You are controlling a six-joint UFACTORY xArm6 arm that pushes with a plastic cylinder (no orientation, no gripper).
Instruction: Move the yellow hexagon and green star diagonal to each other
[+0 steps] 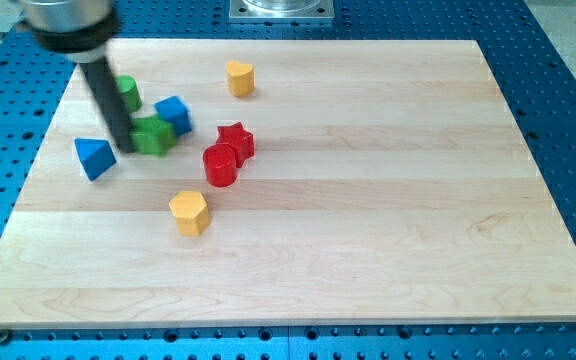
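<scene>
The yellow hexagon (189,212) lies on the wooden board at the view's lower left of centre. The green star (154,136) lies above and left of it, touching a blue block (174,114). My tip (127,148) rests on the board right against the green star's left side. The rod slants up to the view's top left and partly hides a second green block (128,93).
A blue triangle (94,157) lies left of my tip. A red cylinder (220,165) and a red star (235,141) touch each other right of the green star. A yellow heart (240,77) lies near the top edge. The board (368,200) sits on a blue perforated table.
</scene>
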